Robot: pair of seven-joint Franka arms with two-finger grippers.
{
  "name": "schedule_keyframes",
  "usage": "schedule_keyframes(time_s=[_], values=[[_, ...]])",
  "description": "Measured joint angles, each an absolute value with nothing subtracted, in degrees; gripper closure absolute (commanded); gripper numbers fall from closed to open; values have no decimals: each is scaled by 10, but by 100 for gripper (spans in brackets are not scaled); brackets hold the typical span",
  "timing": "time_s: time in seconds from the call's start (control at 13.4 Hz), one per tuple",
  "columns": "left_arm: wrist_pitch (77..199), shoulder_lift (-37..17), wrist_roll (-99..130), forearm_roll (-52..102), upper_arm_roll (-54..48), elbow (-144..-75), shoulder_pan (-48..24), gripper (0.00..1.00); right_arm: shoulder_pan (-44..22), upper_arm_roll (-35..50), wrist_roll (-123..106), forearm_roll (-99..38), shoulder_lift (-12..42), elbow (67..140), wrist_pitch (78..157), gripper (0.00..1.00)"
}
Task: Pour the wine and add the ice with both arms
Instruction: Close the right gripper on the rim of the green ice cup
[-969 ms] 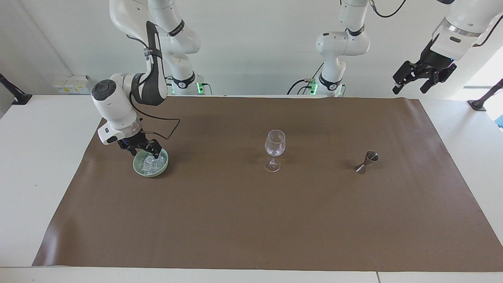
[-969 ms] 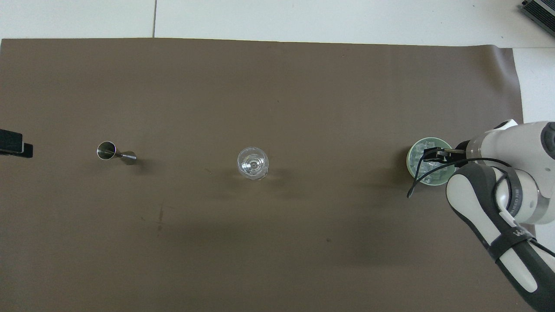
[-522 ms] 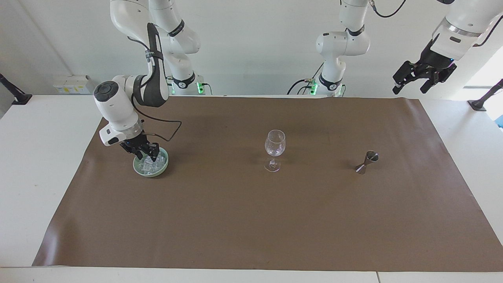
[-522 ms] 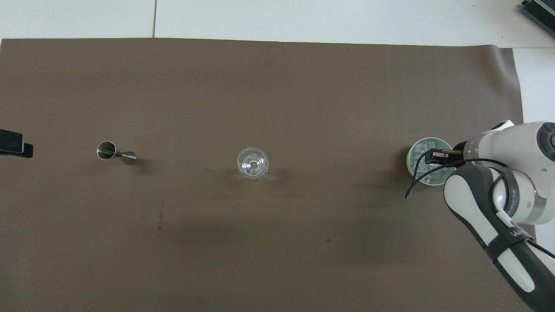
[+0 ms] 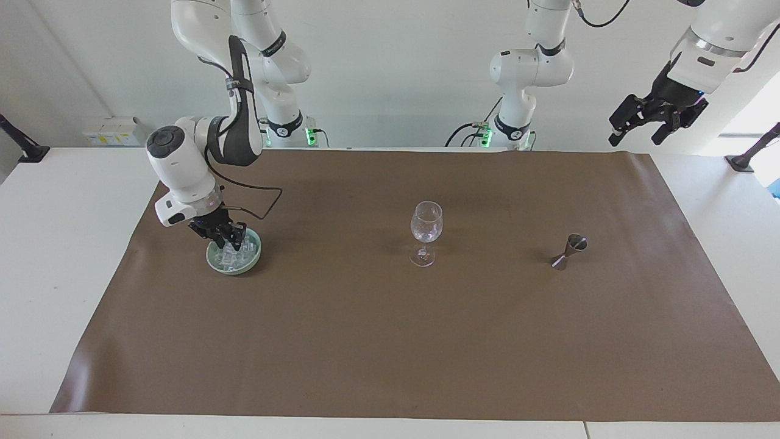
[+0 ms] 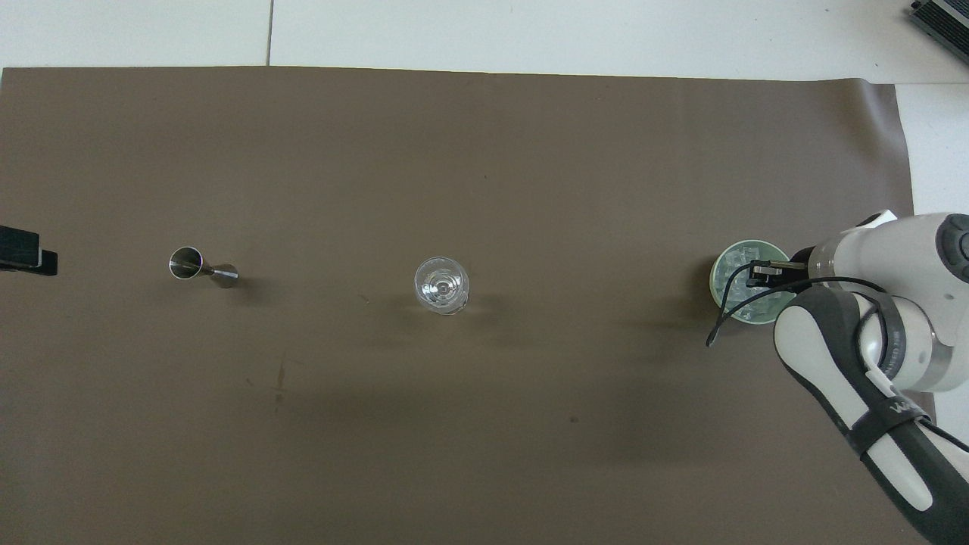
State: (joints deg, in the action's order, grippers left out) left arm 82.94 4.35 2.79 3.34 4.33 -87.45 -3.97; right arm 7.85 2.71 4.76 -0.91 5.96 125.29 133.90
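A pale green bowl (image 5: 233, 272) (image 6: 713, 281) with a heap of clear ice (image 5: 242, 256) (image 6: 733, 265) stands toward the right arm's end of the brown mat. My right gripper (image 5: 231, 240) (image 6: 755, 272) reaches down into the bowl, its fingers drawn together on the ice. An empty wine glass (image 5: 426, 222) (image 6: 441, 285) stands upright mid-mat. My left gripper (image 5: 635, 139) hangs open and empty, high over the table's edge at the left arm's end, and waits. The wine is out of view.
A small steel jigger (image 5: 570, 251) (image 6: 198, 266) stands on the mat between the glass and the left arm's end. The brown mat (image 5: 390, 341) covers most of the white table. A black cable loops from the right wrist beside the bowl.
The right gripper's fingers have closed from spread wide to drawn together in the ice, and the wrist shifted slightly. The left arm has not moved.
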Motion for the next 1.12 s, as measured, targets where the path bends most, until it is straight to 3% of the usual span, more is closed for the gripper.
schedule_keyframes(time_s=[0.3, 0.67, 1.12], values=[[829, 43, 28, 33, 43, -875, -40, 0, 78, 27, 48, -9, 60, 1253, 1339, 100], [829, 44, 28, 33, 43, -875, -40, 0, 78, 27, 48, -9, 60, 1249, 1330, 100], [829, 44, 28, 33, 43, -875, -40, 0, 78, 35, 48, -9, 34, 1182, 1233, 100]])
